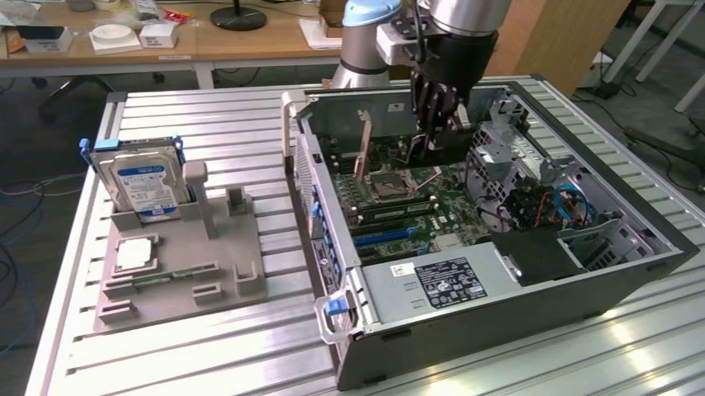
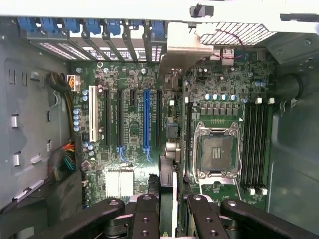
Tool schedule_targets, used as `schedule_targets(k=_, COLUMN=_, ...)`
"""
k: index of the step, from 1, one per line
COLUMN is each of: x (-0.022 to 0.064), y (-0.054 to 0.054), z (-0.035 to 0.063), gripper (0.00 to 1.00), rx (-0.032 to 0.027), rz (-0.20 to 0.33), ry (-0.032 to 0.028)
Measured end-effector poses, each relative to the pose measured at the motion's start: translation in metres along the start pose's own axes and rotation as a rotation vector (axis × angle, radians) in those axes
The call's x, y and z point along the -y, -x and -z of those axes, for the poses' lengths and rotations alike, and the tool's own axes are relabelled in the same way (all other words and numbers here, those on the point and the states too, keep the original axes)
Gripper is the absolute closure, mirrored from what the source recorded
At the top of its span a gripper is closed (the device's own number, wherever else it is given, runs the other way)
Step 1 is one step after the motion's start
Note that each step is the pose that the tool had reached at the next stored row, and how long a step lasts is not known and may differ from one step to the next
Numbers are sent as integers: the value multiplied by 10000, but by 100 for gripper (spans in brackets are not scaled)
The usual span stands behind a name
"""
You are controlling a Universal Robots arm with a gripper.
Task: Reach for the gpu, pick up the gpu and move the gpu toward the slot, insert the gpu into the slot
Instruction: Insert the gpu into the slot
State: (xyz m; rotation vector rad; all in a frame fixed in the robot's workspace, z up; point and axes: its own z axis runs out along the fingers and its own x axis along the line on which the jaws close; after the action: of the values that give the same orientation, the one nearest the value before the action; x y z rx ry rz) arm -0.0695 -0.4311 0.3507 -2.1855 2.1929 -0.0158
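Gripper (image 2: 169,205) clamps what looks like the gpu (image 2: 168,174), edge-on above the motherboard (image 2: 129,124).

We see a ribbed metal table (image 1: 198,115) in the foreground, its slats catching bright glare at the near corner on the exterior view's right. Behind it stands a long wooden desk (image 1: 253,45) carrying small white boxes (image 1: 115,37) and a round black stand base (image 1: 239,16). A wooden panel (image 1: 573,41) rises farther back. Loose cables (image 1: 22,191) lie on the grey floor (image 1: 44,132).
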Motion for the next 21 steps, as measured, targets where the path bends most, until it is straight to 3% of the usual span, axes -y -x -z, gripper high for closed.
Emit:
schedule_targets(k=3, x=-16, y=0, z=-14, gripper=73, rx=2, rz=26, ry=-52)
schedule_targets(k=21, x=-75, y=-113, z=-111, gripper=73, rx=3, rz=34, ry=-53)
